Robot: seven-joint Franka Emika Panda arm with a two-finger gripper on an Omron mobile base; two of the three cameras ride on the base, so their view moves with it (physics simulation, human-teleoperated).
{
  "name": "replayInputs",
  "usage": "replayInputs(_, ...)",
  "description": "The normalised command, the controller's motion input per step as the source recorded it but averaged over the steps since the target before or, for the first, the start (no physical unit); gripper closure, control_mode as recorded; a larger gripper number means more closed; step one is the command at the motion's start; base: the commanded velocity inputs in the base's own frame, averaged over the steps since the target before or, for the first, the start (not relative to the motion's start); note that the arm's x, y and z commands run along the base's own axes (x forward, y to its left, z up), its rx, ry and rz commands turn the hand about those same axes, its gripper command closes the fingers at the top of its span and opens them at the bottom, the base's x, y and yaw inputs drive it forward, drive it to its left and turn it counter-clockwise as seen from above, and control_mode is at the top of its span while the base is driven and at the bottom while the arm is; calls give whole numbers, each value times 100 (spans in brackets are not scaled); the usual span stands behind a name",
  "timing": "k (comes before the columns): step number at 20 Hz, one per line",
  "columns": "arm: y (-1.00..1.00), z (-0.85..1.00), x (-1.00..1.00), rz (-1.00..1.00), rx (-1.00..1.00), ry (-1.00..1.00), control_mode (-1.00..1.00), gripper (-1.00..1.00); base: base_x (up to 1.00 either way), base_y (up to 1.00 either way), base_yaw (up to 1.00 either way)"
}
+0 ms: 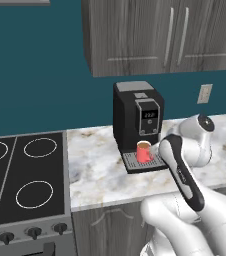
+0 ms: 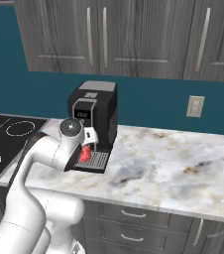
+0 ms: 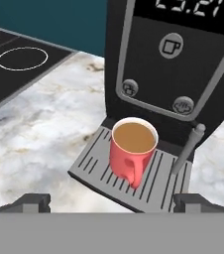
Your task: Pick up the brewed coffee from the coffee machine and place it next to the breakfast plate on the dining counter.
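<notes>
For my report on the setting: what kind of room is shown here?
A simulated home kitchen, most likely: a coffee machine stands on a marble counter, a cooktop lies beside it, and wall cabinets hang above.

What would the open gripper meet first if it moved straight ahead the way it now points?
Most likely the red mug on the coffee machine's drip tray, centred between the gripper's open fingertips, handle toward the hand; depth is uncertain.

The arm (image 1: 185,175) is glossy white with rounded segments, a black band along one link, and a dark grey joint cap.
</notes>
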Motion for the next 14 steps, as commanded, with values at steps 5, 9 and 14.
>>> replayInputs(5,-14,-52,13,2,1,3,-100,-100,0,0,0)
replayInputs(9,-22,-54,29,1,2,4,-100,-100,0,0,0)
replayInputs(14,-10,-42,43,3,1,5,-100,-100,0,0,0)
